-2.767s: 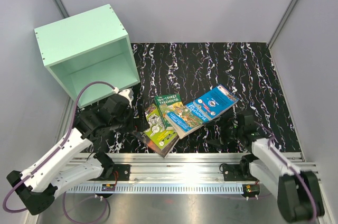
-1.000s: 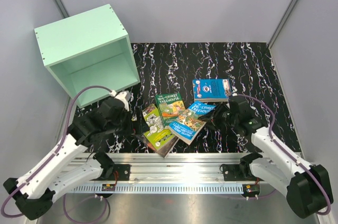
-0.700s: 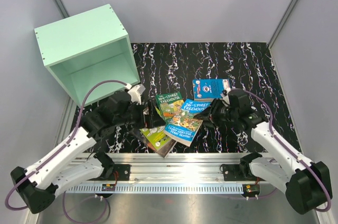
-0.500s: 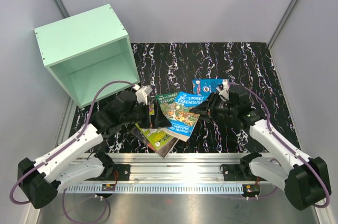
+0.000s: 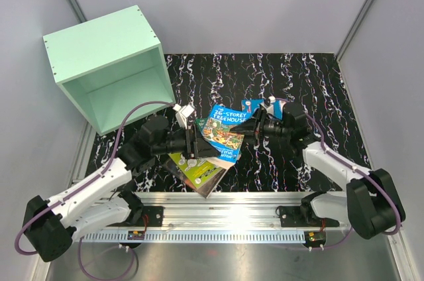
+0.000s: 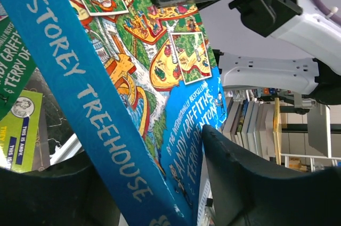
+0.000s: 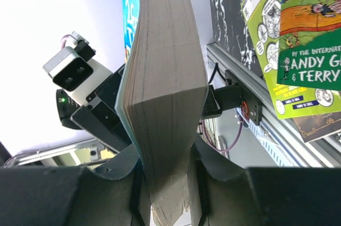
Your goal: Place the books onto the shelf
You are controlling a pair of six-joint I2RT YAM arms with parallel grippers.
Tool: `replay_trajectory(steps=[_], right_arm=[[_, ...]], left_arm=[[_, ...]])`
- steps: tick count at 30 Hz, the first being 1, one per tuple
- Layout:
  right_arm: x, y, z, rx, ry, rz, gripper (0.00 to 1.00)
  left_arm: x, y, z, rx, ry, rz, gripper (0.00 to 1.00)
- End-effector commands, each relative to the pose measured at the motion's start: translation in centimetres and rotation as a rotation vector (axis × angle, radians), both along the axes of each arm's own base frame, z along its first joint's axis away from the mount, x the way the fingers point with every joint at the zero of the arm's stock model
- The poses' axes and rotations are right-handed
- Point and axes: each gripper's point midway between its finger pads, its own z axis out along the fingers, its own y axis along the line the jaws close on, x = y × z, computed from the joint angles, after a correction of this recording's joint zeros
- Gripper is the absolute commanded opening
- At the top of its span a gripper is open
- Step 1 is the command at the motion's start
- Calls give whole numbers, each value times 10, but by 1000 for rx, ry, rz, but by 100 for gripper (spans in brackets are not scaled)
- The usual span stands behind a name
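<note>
Right hand (image 5: 257, 128) is clamped on the page edge of the blue 26-Storey Treehouse book (image 5: 224, 132), holding it tilted above the surface (image 5: 305, 75) at frame centre. Left hand (image 5: 196, 143) straddles the book's opposite edge, one finger each side; can't tell if they press. Lime-green book (image 5: 199, 169) lies flat just below, on a dark book (image 5: 207, 189). Mint shelf (image 5: 99, 42) sits upper left, well apart, open face toward the arms.

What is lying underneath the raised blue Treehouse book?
Beneath the blue Treehouse book, a green Treehouse book and a lime-green book stick out on the marbled table. Much of both is covered, and so is anything else that may lie there.
</note>
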Motion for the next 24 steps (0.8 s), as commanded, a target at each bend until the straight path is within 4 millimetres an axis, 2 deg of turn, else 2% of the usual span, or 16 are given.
replay_trajectory(steps=[1,4,7,8,10,12,13,14,15,17,18,20,24], right_arm=[[-10,8,35,102,-117,95,0],[-13,9,31,96,-111,119,0],[-15,9,25,81,-102,133,0],[-15,9,24,75,-108,137,0],[-14,9,17,54,-83,139,4],[-12,9,10,13,-61,135,49],[-11,9,7,-11,-47,131,65],[-5,9,8,-49,-97,121,83],[-9,6,-3,-101,-31,123,91],[-5,4,-3,-162,-67,126,96],[-10,1,-9,-196,-22,134,100],[-9,-2,-4,-228,-56,140,100],[-24,-12,3,-286,-45,147,100]], left_arm=[[-5,-7,20,-83,-40,-54,52],[-4,-7,19,-80,-39,-48,39],[-3,-8,16,-69,-28,-45,3],[-2,-7,12,-55,-19,-38,0],[5,-4,5,-12,-14,9,0],[7,6,-13,73,15,60,0],[15,13,-21,112,13,125,0],[14,20,-23,131,16,150,0],[15,23,-25,138,8,171,0],[19,33,-23,138,-20,231,0],[21,37,-23,145,-27,254,0],[28,48,-26,179,-34,318,0],[43,70,-34,236,-29,431,0]])
